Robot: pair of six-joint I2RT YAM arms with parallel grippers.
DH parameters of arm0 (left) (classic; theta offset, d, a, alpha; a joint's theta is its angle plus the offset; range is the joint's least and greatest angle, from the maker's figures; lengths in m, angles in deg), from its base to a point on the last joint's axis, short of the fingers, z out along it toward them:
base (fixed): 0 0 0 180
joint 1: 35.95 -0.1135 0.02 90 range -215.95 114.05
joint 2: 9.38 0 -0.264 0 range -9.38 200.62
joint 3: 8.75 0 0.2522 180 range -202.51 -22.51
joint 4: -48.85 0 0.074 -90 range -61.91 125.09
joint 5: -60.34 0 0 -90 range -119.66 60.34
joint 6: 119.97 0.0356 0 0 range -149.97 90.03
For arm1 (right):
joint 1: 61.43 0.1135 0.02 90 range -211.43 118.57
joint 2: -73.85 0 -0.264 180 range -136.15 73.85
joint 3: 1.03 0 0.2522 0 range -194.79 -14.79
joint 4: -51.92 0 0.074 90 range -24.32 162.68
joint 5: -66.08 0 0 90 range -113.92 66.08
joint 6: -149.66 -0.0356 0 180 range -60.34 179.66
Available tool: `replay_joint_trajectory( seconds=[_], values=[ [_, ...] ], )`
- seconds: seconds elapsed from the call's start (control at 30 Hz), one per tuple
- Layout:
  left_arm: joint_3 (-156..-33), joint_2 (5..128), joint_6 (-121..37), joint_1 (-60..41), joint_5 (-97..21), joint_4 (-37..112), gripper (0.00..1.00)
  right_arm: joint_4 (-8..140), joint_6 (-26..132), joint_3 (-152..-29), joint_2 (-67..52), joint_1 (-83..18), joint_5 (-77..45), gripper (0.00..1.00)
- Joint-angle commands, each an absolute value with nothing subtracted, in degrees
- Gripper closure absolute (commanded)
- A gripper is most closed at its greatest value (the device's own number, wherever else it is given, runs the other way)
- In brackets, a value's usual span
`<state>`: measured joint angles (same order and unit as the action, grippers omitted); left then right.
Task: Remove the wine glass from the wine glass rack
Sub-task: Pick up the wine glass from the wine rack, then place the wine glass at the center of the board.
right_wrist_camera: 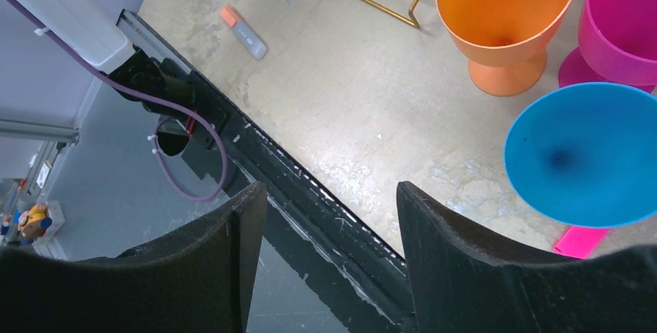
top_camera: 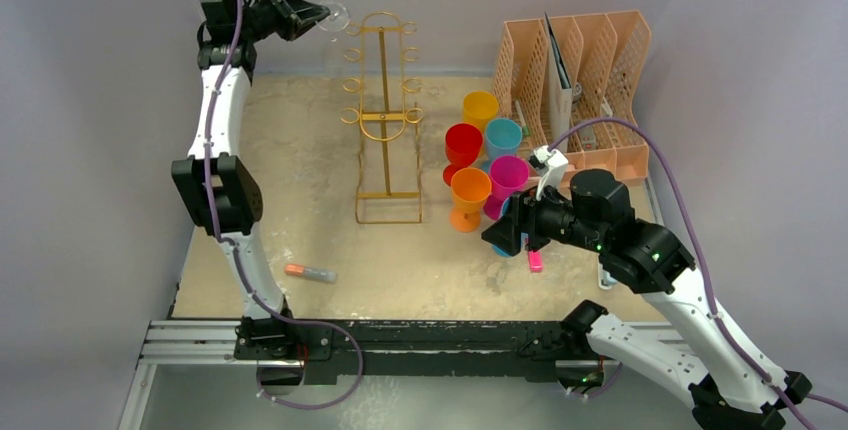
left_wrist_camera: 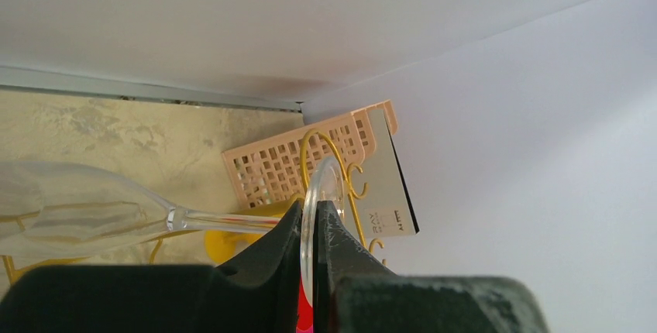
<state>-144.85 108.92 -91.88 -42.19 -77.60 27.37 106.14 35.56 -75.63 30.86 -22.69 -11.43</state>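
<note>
Table (top_camera: 300, 165) first: beige, mottled top, both arms bolted at its near edge. The left arm is stretched up and far back to the top of the wine glass rack (top_camera: 385, 115), probably because the glass hung from the upper hooks. One rack, gold wire, upright on its rectangular base mid-table.

One peach file organiser (top_camera: 585, 70) stands back right, well apart from the rack, with a flat booklet in one slot.

Plastic goblets (top_camera: 470, 190) are clustered between the rack and the organiser. Five show from above: yellow, red, teal, magenta, orange. A sixth, the blue goblet (right_wrist_camera: 581, 155), shows only partly from above, under that arm. That makes six.

The right gripper (right_wrist_camera: 325, 255) hovers well above the table by the blue goblet, fingers apart and holding nothing. Looks to be waiting there.

The left gripper (left_wrist_camera: 311, 221) has its fingers clamped on the round foot of the wine glass (left_wrist_camera: 116, 211), one glass only. It hangs upside down, stem upright, bowl below the fingers. Holding it by the foot suits sliding the stem out of a hook slot. From above the foot sits just left of the rack top. Whether it is fully clear of the hooks I cannot tell — likely out or nearly out, with setting it down left to do.

Smallest: one orange-capped marker (top_camera: 310, 272) lying loose front left, and one pink scrap (top_camera: 535, 261) by the right gripper.
</note>
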Motion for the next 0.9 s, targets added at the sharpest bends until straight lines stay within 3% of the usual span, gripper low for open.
replay_joint_trajectory(
  seconds=[0.0, 0.23, 0.4, 0.6, 0.87],
  values=[
    [-143.6, 103.7, -94.1, -43.6, -79.6, 33.8, 1.0, 106.3, 35.0, -76.7, 31.4, -22.5, -12.6, 0.35],
    [-137.4, 95.8, -89.1, -45.9, -79.1, 33.8, 1.0, 105.3, 35.2, -76.5, 32.2, -22.5, -12.4, 0.35],
    [-121.9, 82.2, -93.3, -52.5, -77.5, 45.5, 1.0, 106.1, 33.6, -76.4, 35.6, -22.5, -16.1, 0.33],
    [-116.4, 73.3, -84.1, -55.1, -80.6, 35.5, 1.0, 100.9, 31.2, -70.6, 42.6, -22.5, -29.2, 0.24],
    [-101.7, 59.2, -72.8, -55.0, -76.1, 20.3, 1.0, 106.6, 26.3, -70.8, 43.4, -22.5, -41.6, 0.18]
  ],
)
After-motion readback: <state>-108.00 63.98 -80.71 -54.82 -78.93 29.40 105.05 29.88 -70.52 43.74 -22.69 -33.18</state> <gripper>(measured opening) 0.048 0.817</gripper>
